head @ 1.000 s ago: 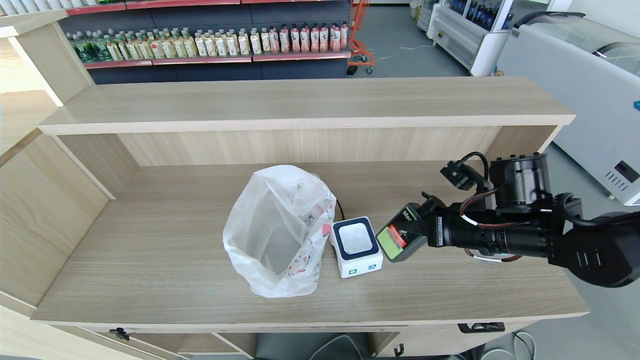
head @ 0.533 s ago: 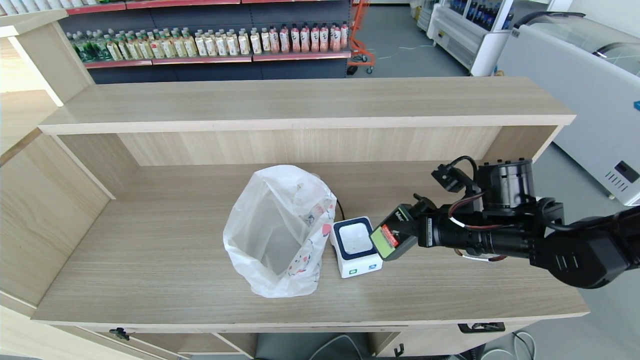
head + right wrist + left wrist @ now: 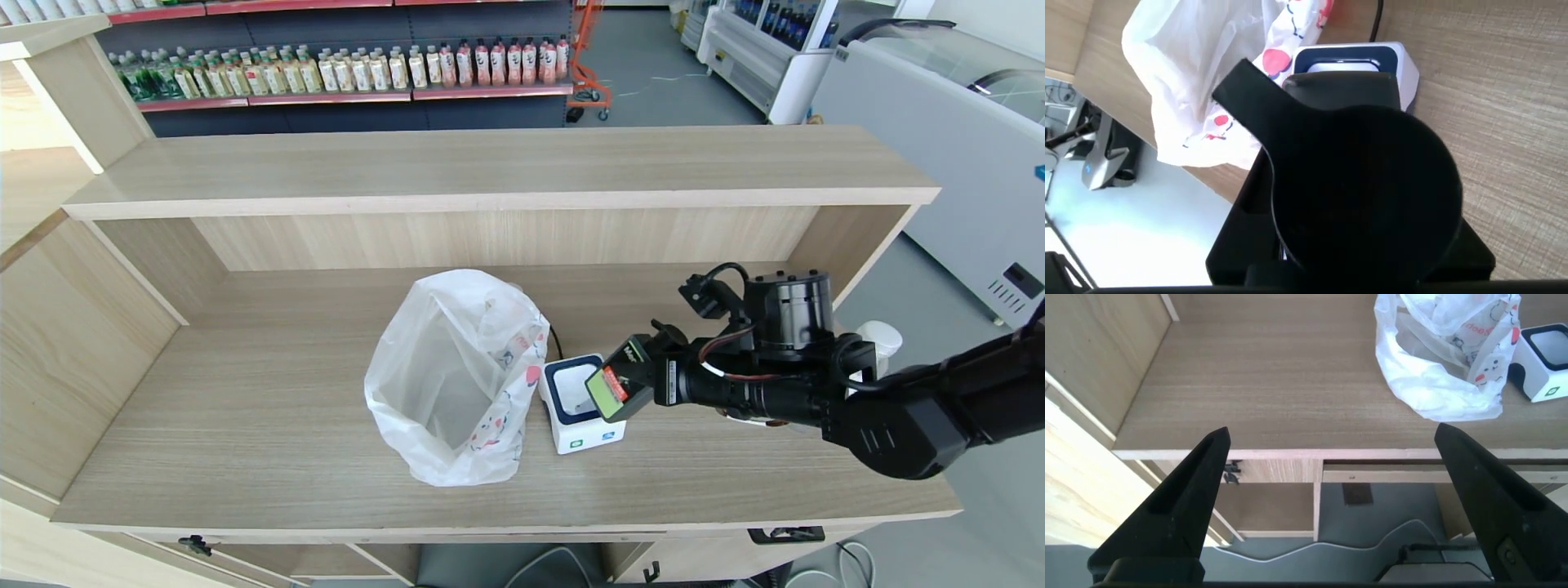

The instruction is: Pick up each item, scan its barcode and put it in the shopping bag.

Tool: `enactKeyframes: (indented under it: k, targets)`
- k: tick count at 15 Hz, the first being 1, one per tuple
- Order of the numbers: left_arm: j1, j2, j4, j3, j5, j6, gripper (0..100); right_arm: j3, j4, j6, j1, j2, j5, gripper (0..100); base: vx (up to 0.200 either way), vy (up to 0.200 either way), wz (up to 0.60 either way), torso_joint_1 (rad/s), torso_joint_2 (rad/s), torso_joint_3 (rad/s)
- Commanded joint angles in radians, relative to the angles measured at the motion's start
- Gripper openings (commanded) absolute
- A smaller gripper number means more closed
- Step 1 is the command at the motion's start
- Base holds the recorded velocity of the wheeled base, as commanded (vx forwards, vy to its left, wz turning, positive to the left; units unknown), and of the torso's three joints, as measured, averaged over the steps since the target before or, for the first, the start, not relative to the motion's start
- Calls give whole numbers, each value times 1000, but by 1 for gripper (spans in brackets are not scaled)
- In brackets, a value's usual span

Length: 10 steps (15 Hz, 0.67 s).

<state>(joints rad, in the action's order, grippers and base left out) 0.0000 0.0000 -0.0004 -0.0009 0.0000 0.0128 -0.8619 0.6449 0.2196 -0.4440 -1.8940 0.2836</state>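
Now that we have swung the box (image 3: pixel 608 390) in, it hangs over the scanner's (image 3: pixel 578 433) right edge.
Our right gripper (image 3: pixel 635 377) has its jaws clamped on the box; scanning looks imminent, with the shopping bag (image 3: pixel 457 384) just left of the scanner.

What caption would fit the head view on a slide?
Right arm, its jaws holding a green box at the scanner, beside the open bag on the counter.

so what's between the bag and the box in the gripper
The scanner, in the head view: beside the bag, with the box held over its right edge.
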Motion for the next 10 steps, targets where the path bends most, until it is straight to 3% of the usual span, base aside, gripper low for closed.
enactKeyframes:
  k: [1,10]
  targets:
    - [0,2,0,1,0,0,100,-3,9,0,-8,-42,-4,0,0,0,0,0,0,0]
    - [0,2,0,1,0,0,100,-101,38,46,-48,-123,-3,0,0,0,0,0,0,0]
